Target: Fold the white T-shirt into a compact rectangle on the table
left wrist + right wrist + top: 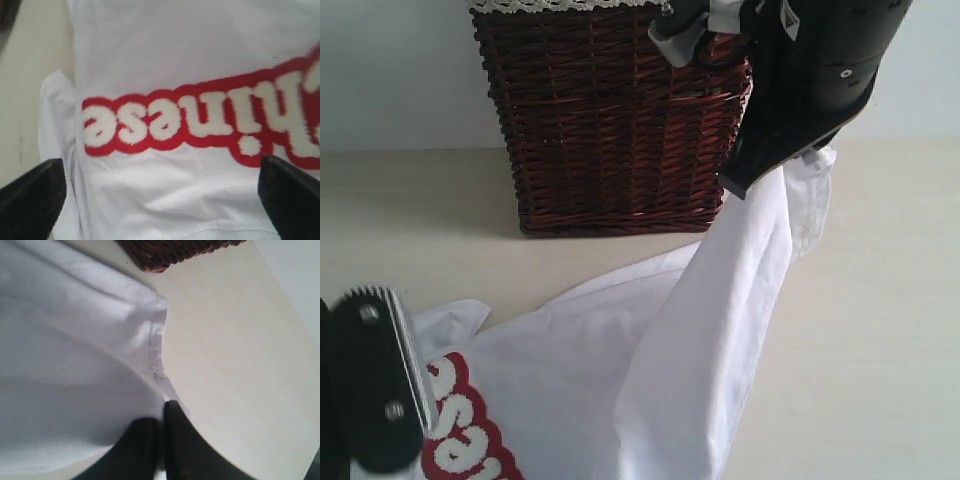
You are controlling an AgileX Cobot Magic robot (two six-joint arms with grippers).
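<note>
The broad pale beige matte table (880, 350) carries everything. Across its near half spreads the soft white cotton T-shirt (600, 380). Most of it lies flat, with one part drawn up in a taut fold toward the right arm. Behind it stands the dark red-brown wicker basket (620, 120) with its lace-trimmed liner (560, 5). The right claw (161, 422) is pinched together on the shirt's hemmed edge, holding it lifted above the table. The left claw (160, 167) hangs wide apart over the flat part, gripping nothing. Its black fingers (35, 195) straddle the red band of puffy white letters (200, 120).
</note>
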